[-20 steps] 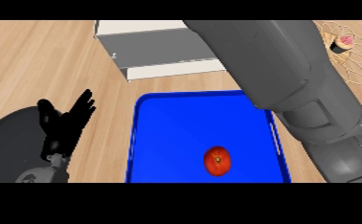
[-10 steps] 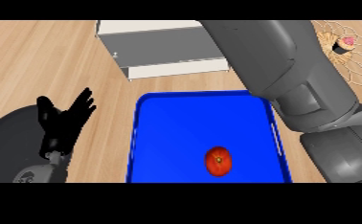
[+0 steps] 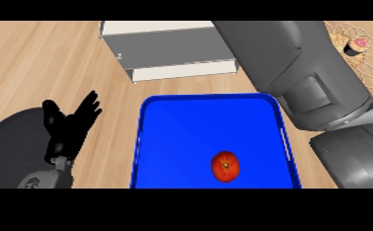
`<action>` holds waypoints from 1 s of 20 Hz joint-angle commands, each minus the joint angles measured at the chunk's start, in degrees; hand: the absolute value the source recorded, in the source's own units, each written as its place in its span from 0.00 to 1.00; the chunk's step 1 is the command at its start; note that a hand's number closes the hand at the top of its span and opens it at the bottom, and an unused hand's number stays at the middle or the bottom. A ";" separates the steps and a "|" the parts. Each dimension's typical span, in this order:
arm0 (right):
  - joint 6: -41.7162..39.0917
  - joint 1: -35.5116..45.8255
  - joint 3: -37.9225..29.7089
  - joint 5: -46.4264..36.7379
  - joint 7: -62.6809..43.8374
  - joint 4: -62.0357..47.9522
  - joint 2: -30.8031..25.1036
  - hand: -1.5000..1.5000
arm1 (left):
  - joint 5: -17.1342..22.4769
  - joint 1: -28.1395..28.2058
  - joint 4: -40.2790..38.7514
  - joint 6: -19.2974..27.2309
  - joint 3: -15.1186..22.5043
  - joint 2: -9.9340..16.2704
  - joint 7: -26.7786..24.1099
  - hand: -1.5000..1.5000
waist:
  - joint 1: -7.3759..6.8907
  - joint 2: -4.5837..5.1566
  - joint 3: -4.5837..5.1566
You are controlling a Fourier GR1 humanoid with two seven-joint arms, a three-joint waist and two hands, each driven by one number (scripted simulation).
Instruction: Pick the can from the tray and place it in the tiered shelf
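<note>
**Right arm shifted right, can not seen**

Compared with the earlier frames, the right forearm [image 3: 306, 72] is swung toward the right edge, so more of the tiered shelf [image 3: 171, 47] is uncovered; the left hand [image 3: 69, 126] is unchanged. The right hand is not seen at all, being hidden beyond the bulky grey arm, so its grasp cannot be told. The left hand is held released, fingers spread upward, resting near the lower-left edge, just left of the tray [image 3: 211, 116].

The can is not visible anywhere: not on the tray, not on the shelf's seen parts. It is possibly carried in the hidden hand; that is only a guess. Only a red tomato-like fruit [image 3: 226, 166] is left on the tray, well right of the left hand.

If placement is in hand, the can should be brought in level with a shelf tier, kept upright, and let go only once seated.

Tray: glossy blue, rectangular, rounded corners, raised rim. Shelf: white and grey, boxy, flat slabs. Counter [image 3: 44, 62]: light wood grain. Fruit: smooth, round.
</note>
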State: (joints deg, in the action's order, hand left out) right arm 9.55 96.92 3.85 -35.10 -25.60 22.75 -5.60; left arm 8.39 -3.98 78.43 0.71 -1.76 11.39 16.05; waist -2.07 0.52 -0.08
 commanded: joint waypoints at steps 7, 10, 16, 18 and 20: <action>11.09 -1.56 -7.29 3.79 -0.84 -0.43 0.86 0.00 | 0.38 2.17 -0.81 -1.55 -0.78 0.48 -1.02 0.50 | 0.11 -0.01 0.14; 11.34 1.37 -10.34 6.37 -1.46 0.55 0.42 0.00 | -1.60 0.84 -0.89 0.59 0.96 -1.30 -0.02 0.50 | 0.29 -0.09 0.13; 16.06 -1.87 -17.03 12.65 4.06 3.23 0.46 0.00 | 0.14 0.56 -2.73 -1.09 -1.65 0.27 -1.04 0.50 | 0.37 0.04 0.13; 16.50 -0.28 -19.03 14.69 2.65 4.75 0.23 0.00 | 0.09 0.79 -4.44 -1.78 -1.71 0.11 -2.48 0.50 | 0.84 -0.13 0.14; 17.98 -1.07 -20.46 15.09 3.35 5.45 -3.37 0.00 | 0.42 2.16 -0.25 -1.73 -1.21 0.78 1.12 0.50 | 0.69 -0.32 0.08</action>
State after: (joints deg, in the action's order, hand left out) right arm 25.81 96.33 -13.39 -22.43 -22.86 26.33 -5.83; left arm 8.37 -4.45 77.62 0.21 -3.05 11.41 15.84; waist -1.61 0.34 -0.15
